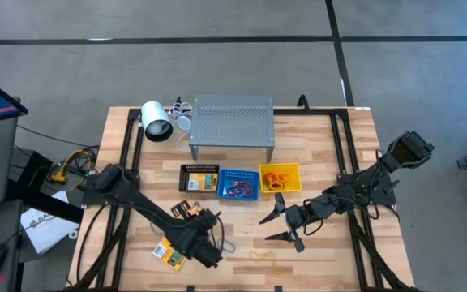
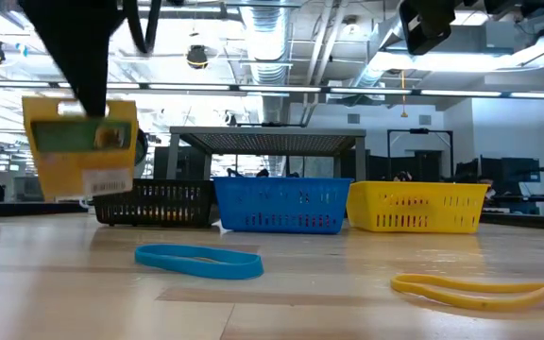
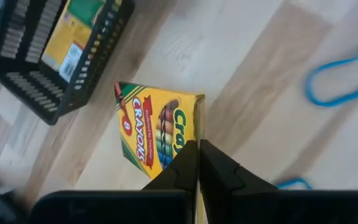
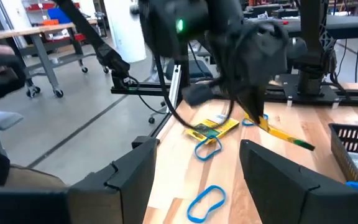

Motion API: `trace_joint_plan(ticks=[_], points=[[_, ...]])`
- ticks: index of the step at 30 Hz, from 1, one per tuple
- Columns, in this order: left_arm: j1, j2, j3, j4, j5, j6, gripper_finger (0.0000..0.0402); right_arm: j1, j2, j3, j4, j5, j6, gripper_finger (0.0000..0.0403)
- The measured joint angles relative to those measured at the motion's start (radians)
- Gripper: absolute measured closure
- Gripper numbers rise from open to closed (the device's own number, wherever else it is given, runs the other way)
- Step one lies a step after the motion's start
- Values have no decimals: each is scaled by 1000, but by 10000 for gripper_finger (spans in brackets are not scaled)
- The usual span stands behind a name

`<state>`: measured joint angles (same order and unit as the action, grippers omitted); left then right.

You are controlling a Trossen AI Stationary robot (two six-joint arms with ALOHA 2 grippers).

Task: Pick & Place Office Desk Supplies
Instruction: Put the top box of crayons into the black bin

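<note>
High view shows the left gripper [image 1: 207, 253] low in the frame, left of centre, and the right gripper [image 1: 284, 225] a little right of centre, below the row of baskets. Three baskets sit in a line at mid-frame: a black basket [image 1: 199, 178], a blue basket [image 1: 238, 185] and a yellow basket [image 1: 280, 177], with a grey perforated shelf [image 1: 232, 120] above them and a white cylindrical lamp [image 1: 156, 122] at its left.

Left wrist view has the left gripper's fingers [image 3: 179, 171] pressed together on the edge of a yellow-and-green crayon pack [image 3: 157, 130], held above the wooden table [image 3: 253, 81]; the black basket at the upper left of that frame already holds another such pack [image 3: 73, 37]. Low view shows the gripped pack [image 2: 81, 146] hanging clear of the tabletop at the left of the frame, in front of the black basket.

A second crayon pack [image 1: 169, 254] lies flat on the table at the lower left of the high view, just beside the left gripper. A blue band loop [image 2: 199, 261] lies on the table at centre-left of the low view, and a yellow band loop [image 2: 480, 288] at its lower right.

Right wrist view shows the right gripper's fingers [image 4: 135, 171] spread wide apart with nothing between them; two more blue loops [image 4: 206, 203] lie on the table beyond
</note>
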<state>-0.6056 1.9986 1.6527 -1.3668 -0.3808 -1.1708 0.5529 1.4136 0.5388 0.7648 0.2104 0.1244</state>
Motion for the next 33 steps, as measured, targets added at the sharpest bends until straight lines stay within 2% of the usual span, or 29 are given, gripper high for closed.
trace_joint_plan(ticks=[9,16,20,25,30,33], points=[[-1,-128,0,180,-39,192,400,-67,8,1,-63,-1,-26,176],[4,-189,0,337,-39,340,400,-128,132,72,-44,-34,-126,176],[4,-198,0,359,-38,379,400,-157,227,160,-24,-82,-201,176],[1,-198,0,359,-31,383,400,-194,292,237,-22,-85,-263,176],[1,-198,0,361,-30,403,400,-227,342,304,-21,-207,-263,176],[1,-198,0,368,-31,415,400,-227,377,337,-26,-220,-259,176]])
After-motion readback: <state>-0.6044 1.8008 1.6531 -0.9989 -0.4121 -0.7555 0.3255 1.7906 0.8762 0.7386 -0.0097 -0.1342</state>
